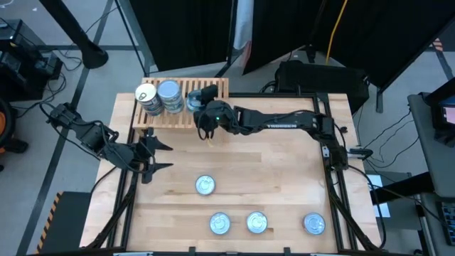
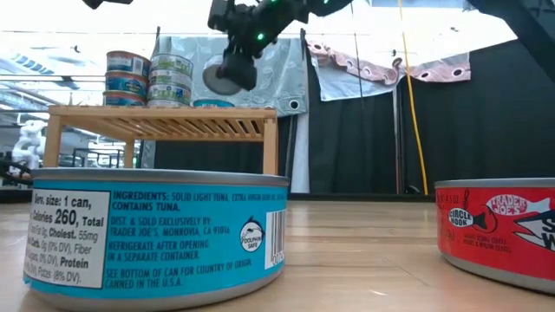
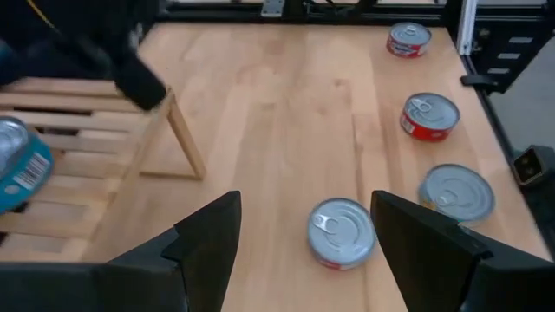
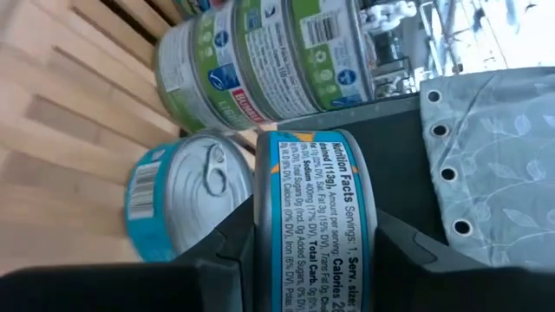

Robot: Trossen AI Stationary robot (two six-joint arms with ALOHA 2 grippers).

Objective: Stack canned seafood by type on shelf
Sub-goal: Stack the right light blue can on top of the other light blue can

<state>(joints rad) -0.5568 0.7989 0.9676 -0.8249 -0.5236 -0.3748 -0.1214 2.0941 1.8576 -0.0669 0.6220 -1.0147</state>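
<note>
The shelf (image 1: 213, 89), a low slatted wooden rack, stands at the table's far side. On its left part are two stacks of canned seafood (image 1: 147, 97) (image 1: 169, 96), and one blue can (image 4: 186, 199) lies flat beside them. My right gripper (image 1: 206, 114) hovers over the shelf, shut on a blue-labelled can (image 4: 316, 225). My left gripper (image 1: 158, 155) hangs open near the table's left edge, above and apart from a silver-topped can (image 3: 342, 232). My right gripper pinches the blue-labelled can by its two flat faces, one finger (image 4: 227, 251) on each, with the side label (image 4: 316, 173) showing between them. It reaches in almost level from the table's right. The can stands on edge, lifted clear above the shelf (image 2: 227, 74).
Several loose cans lie on the near half of the table (image 1: 205, 185) (image 1: 220, 223) (image 1: 257, 222) (image 1: 313, 224), some with red sides (image 2: 499, 230). The shelf's right part (image 1: 220, 87) is bare slats. Bare tabletop (image 1: 277, 163) lies between the shelf and the loose cans.
</note>
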